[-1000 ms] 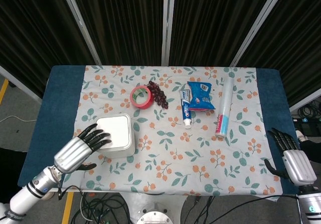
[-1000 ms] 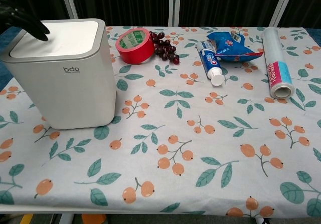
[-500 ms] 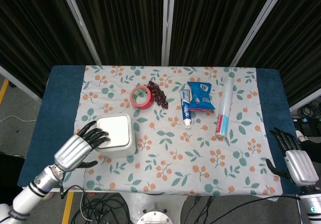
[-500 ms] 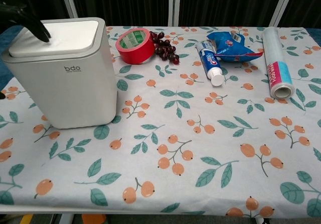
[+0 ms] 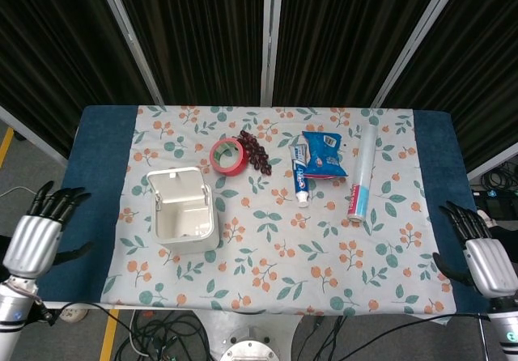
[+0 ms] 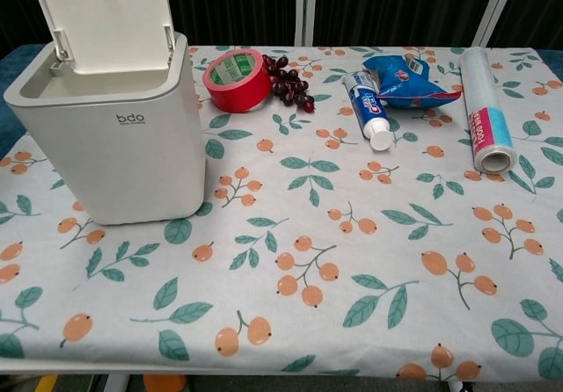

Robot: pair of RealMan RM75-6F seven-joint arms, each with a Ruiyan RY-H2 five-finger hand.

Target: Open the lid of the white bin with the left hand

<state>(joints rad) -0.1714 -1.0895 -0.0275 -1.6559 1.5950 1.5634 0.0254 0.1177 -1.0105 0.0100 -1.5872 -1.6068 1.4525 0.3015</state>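
One white bin [image 6: 114, 137] near-left on table, lid [image 6: 101, 14] standing upright, open. Left hand [image 5: 36, 233] off table's left edge, fingers spread, empty. Right hand [image 5: 481, 252] at right edge, fingers apart, empty. One tape roll [image 6: 236, 78], one toothpaste tube [image 6: 368, 111].

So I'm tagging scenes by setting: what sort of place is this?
Probably a lab or test setup: a table with a patterned cloth, dark curtains behind, and loose cables on the floor.

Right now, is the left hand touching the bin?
No, in the head view the left hand hangs open off the table's left edge, well apart from the bin, whose lid stands up.
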